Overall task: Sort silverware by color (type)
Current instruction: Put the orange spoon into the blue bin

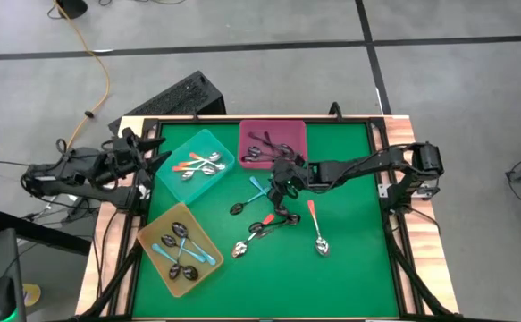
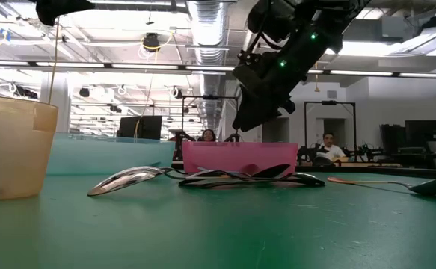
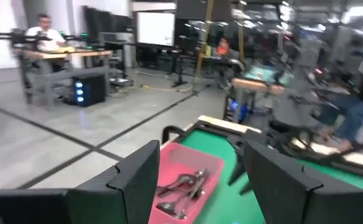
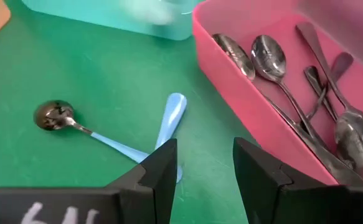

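Loose spoons lie flat on the green mat: two blue-handled ones [image 4: 106, 143] [image 4: 172, 115] crossing each other, orange-handled ones [image 1: 316, 224] [image 1: 262, 224], and dark ones [image 2: 251, 178]. My right gripper [image 4: 203, 171] hovers open above the blue handles, beside the pink tray [image 1: 272, 143], with nothing between its fingers. The pink tray holds dark spoons [image 4: 274, 68]. At the table's left edge my left gripper [image 3: 200, 180] waits, open and pointing level.
A teal tray [image 1: 196, 163] at the far left holds orange-handled spoons. A yellow tray [image 1: 180, 246] at the near left holds blue-handled spoons. Bare green mat [image 1: 349, 277] lies to the near right. People sit at desks in the room beyond.
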